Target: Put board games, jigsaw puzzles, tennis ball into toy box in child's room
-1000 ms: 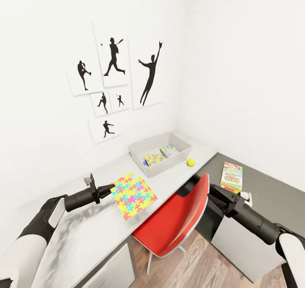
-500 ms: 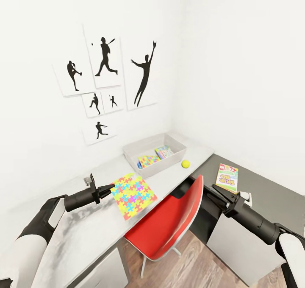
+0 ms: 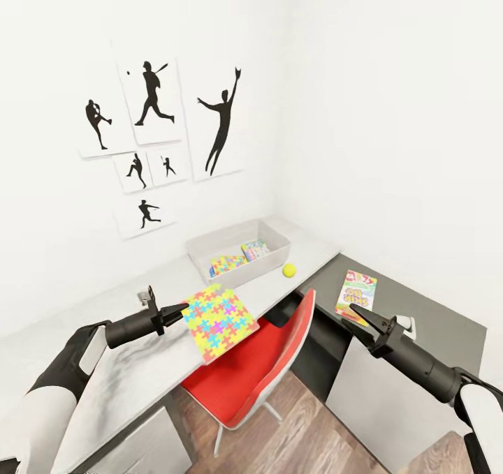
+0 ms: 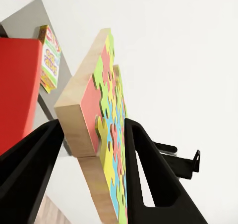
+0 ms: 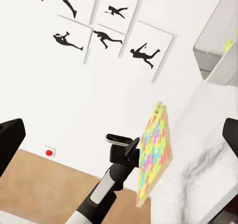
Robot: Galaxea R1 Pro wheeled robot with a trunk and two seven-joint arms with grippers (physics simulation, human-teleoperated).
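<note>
Room: white corner, table [image 3: 293, 282] under the baseball silhouette pictures [image 3: 157, 135].
Left gripper [image 3: 175, 313]: jaws clenched on the jigsaw puzzle [image 3: 220, 320], lifted above the desk.
Right gripper [image 3: 358, 315]: jaws parted, empty.
Toy box [image 3: 202, 250]: farther along, tennis ball [image 3: 288, 270] just beside.
Advice: carry it level over the near wall, then release low.

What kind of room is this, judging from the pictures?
Most likely a child's bedroom or playroom. Baseball-player silhouette pictures hang on the white wall, a grey toy box on the pale desk holds colourful games, and a jigsaw puzzle and tennis ball are nearby.
</note>
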